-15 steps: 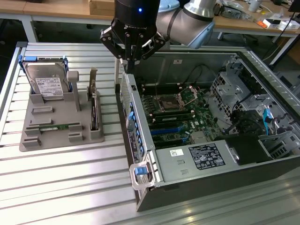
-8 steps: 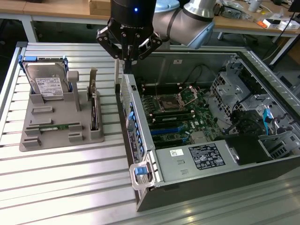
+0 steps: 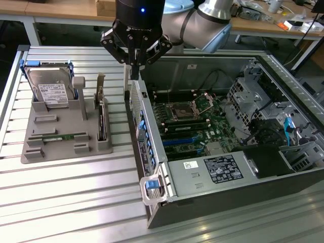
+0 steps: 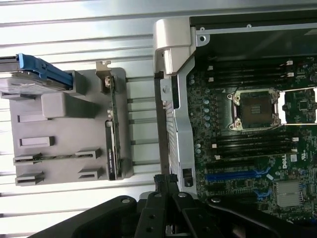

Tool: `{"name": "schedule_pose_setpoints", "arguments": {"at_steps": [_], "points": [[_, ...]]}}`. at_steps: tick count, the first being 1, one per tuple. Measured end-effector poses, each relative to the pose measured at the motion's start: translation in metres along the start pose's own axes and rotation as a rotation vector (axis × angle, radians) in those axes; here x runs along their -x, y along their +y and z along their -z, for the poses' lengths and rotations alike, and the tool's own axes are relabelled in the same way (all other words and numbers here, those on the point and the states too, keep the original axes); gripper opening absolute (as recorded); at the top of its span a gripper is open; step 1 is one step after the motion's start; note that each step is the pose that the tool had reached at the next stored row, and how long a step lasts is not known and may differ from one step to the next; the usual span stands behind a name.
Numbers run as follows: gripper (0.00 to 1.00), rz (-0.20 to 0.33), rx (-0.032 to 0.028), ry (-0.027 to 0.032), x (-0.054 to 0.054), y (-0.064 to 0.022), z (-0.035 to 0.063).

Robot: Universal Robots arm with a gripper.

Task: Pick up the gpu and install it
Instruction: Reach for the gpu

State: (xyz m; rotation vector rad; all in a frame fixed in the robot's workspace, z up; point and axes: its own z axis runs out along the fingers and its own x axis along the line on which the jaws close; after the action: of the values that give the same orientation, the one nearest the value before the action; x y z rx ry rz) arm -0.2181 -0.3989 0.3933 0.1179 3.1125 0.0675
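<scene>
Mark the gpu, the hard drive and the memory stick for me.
gpu [image 3: 102,123]: exterior view, on the dark card's edge.
hard drive [image 3: 52,94]: exterior view, on its white label.
memory stick [image 3: 59,136]: exterior view, on the middle of the green strip.

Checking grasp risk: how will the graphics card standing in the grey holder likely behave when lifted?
The graphics card is a thin flat board, so probably stiff and light. Standing on edge in the grey holder, it may tip or snag if pulled crookedly.
</scene>
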Motion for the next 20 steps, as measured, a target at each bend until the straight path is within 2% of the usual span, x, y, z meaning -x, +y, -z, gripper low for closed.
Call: {"name": "schedule_pose_setpoints", "arguments": {"at_steps": [5, 13, 16, 20], "points": [[0.1, 0.0, 0.0, 0.0, -0.015, -0.0012, 0.0004], [0.1, 0.0, 0.0, -0.0001, -0.03, -0.0023, 0.0008], [0.1, 0.0, 0.0, -0.0002, -0.044, -0.0033, 0.0012], [0.1, 0.0, 0.0, -0.0004, -0.052, -0.0039, 0.0015]]}}
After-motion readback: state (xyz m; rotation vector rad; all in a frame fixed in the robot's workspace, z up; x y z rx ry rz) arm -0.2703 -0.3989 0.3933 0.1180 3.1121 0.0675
